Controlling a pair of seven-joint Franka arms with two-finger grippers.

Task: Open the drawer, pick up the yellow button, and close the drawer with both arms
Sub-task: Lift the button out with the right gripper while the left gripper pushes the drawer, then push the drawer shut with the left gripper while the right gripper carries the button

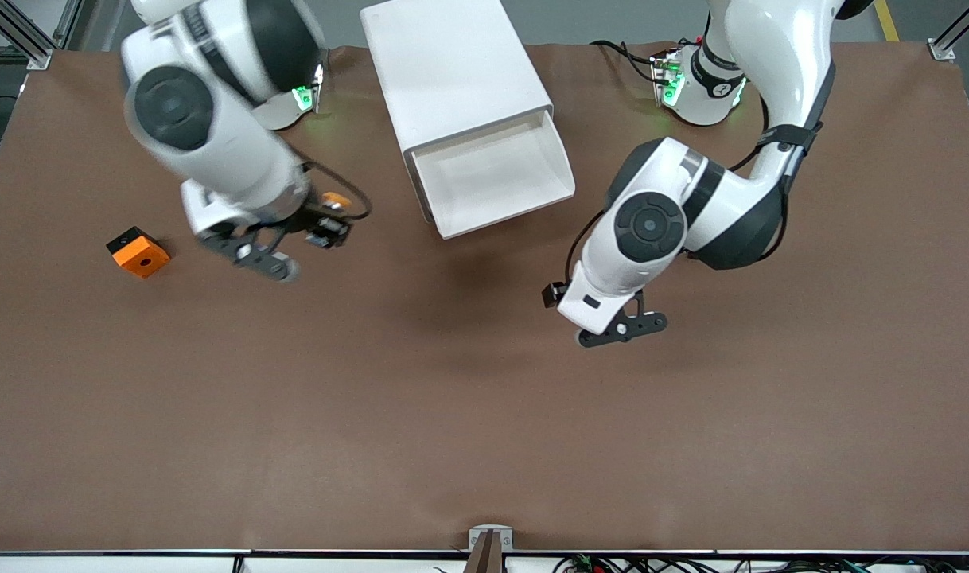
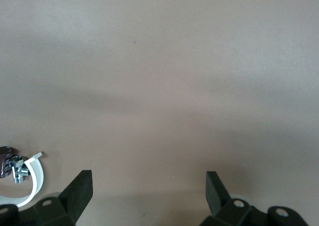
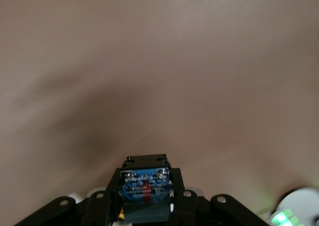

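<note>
The white cabinet (image 1: 453, 72) stands between the arms' bases. Its top drawer (image 1: 492, 171) is pulled out toward the front camera, and its tray shows bare white. My right gripper (image 1: 252, 255) hangs over the table between the orange block and the cabinet. In the right wrist view it (image 3: 145, 196) is shut on the button (image 3: 145, 185), whose blue board and black body show between the fingers. A small orange-capped black piece (image 1: 335, 215) shows beside that hand; I cannot tell whether it is the button. My left gripper (image 1: 621, 326) (image 2: 149, 188) is open and empty over bare table.
An orange block with a hole (image 1: 138, 251) lies toward the right arm's end of the table. A brown mat (image 1: 453, 438) covers the table.
</note>
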